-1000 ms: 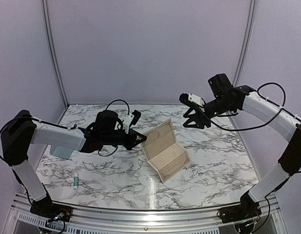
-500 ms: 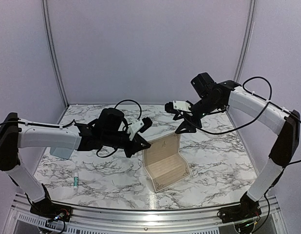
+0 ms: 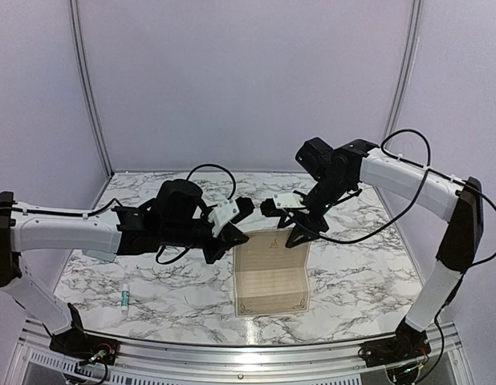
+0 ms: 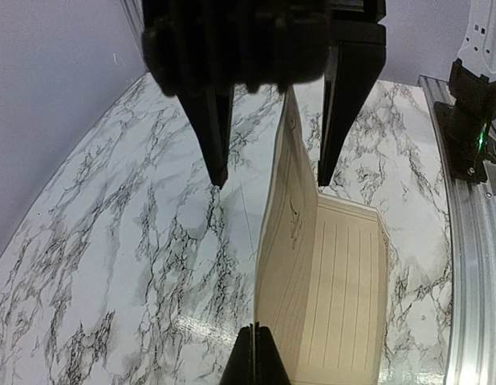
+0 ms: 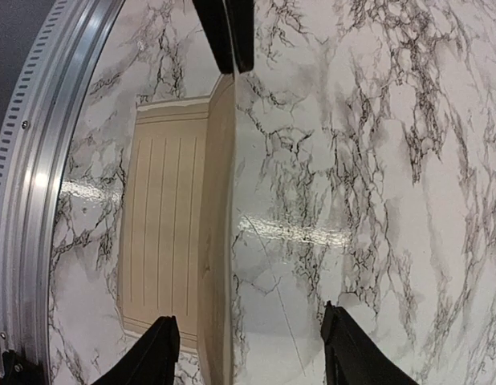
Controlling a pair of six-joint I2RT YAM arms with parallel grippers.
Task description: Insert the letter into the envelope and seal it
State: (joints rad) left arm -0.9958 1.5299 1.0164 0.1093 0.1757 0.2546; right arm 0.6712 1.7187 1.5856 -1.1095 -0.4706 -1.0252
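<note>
Letter (image 3: pixel 272 273), tan, lined, half-folded upright

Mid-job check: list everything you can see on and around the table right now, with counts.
letter: one, tan-beige with ruled lines, table centre, folded; near half flat, far half raised.
small tube: one, white and green, lying near the left front edge.
envelope: none that I can make out in these views.
table: one, white marble with dark veins.
rail: one, silver metal, along the near edge.
left gripper: one, black, closed, fingers pinching the edge of the letter's raised half.
right gripper: one, black, open, above the raised half from the other side.
</note>
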